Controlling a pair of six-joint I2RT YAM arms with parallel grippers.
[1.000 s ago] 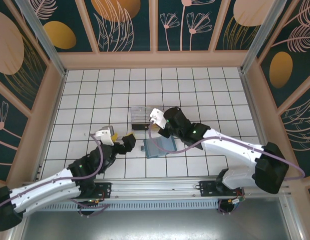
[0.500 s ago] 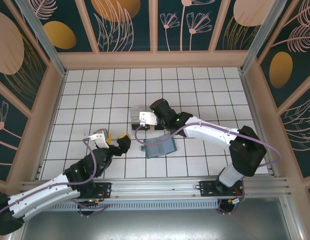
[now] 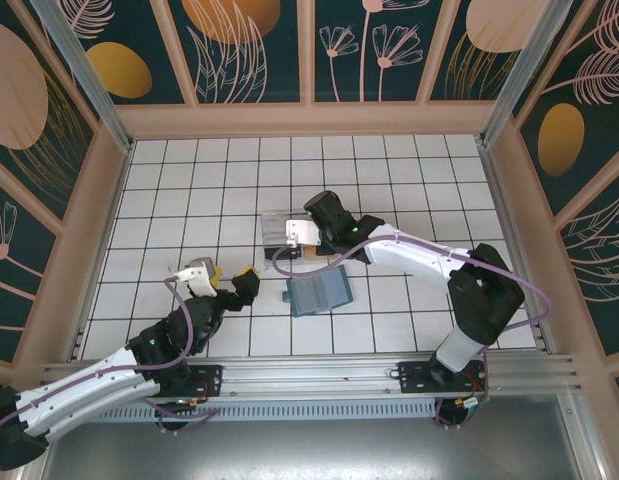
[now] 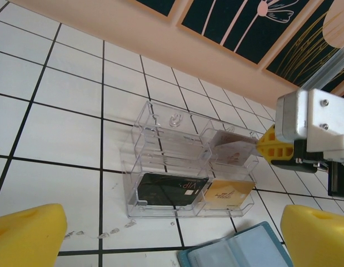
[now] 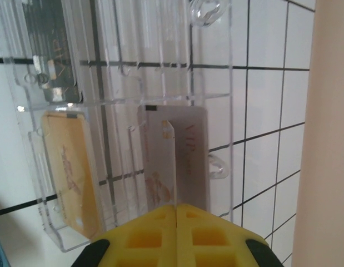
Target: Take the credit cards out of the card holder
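While hovering over white tiles, with left gripper (image 3: 246,284) jaws spread beside the open card holder (image 3: 319,295) and right gripper (image 5: 176,214) pads pressed together at a beige card's (image 5: 185,150) end inside the clear box (image 4: 160,161) just beyond.

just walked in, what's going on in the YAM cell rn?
The right gripper is at the clear compartment box, pads closed at the edge of a grey-brown card in one compartment; I can't tell whether they pinch it. A black card and a gold card lie in two other compartments. The card holder lies open on the near side of the box. The left gripper hovers open, holding nothing.
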